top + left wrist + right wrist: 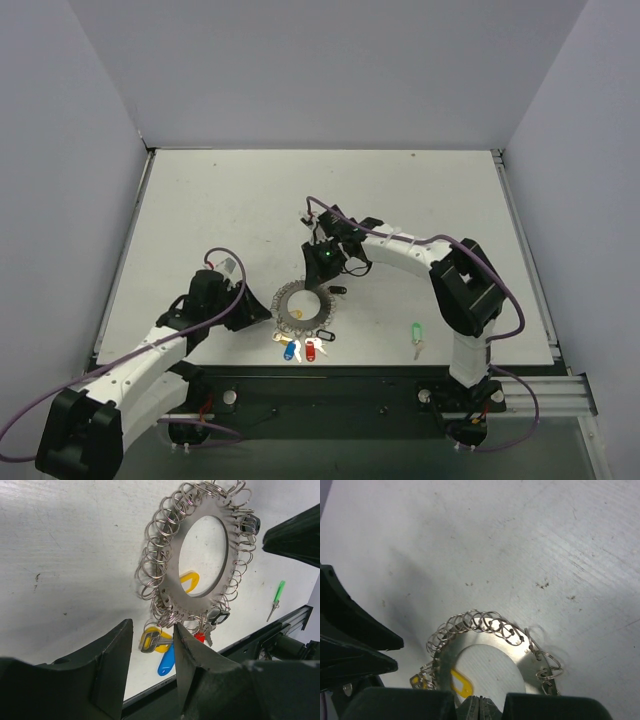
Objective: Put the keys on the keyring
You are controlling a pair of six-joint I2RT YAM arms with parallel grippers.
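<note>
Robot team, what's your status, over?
Left gripper open beside keyring. Right gripper shut at its rim. Green key loose, apart. Nothing blocking.

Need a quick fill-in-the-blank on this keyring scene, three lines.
The key lying alone on the table, apart from the keyring, has a ___ head.
The tag showing through the keyring's hole is ___.
The left gripper is ___.
Missing: green; yellow; open.
</note>
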